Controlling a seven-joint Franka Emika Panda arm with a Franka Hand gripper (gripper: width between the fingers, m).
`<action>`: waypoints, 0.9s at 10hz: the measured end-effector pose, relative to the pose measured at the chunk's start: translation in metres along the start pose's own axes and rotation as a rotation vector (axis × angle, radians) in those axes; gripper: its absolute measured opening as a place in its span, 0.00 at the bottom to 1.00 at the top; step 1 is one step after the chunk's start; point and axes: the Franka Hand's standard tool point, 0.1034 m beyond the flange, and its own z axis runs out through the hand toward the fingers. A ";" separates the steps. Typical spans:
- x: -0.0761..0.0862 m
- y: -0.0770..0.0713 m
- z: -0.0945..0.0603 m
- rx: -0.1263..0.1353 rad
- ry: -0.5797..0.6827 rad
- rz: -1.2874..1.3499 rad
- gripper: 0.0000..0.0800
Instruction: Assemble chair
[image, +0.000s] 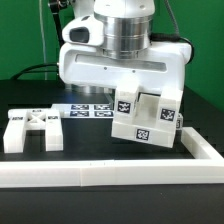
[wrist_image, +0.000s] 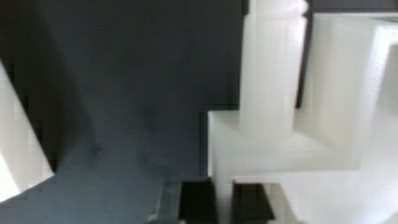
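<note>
The gripper is almost closed, stopped by something thin between its fingers. In the wrist view its two dark fingers stand almost together, with only a thin pale strip between them. That strip is most likely an edge of the chair assembly being pinched. In the exterior view the fingers are hidden by the broad white hand of the arm and by the parts beneath it.

Directly under the gripper, right up against it, is the chair assembly. It is a blocky white cluster of joined pieces carrying black-and-white square tags, and it is tipped slightly rather than sitting square. From the wrist it shows as a flat-topped block just ahead of the fingertips, with a tall post rising from it. Beside these lies the dark table.

Behind the gripper, partly covered by the assembly, the marker board lies flat. Further out, to the exterior view's left of the gripper and well apart from the assembly, a loose chair piece with a crossed shape rests on the table. Farthest out, the long white border frame runs across in front of the gripper and turns back along the exterior view's right.
</note>
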 end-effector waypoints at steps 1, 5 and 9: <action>0.004 0.003 -0.002 -0.006 -0.043 0.007 0.04; -0.004 0.017 -0.001 -0.053 -0.358 0.001 0.04; -0.012 0.030 0.009 -0.085 -0.598 0.066 0.04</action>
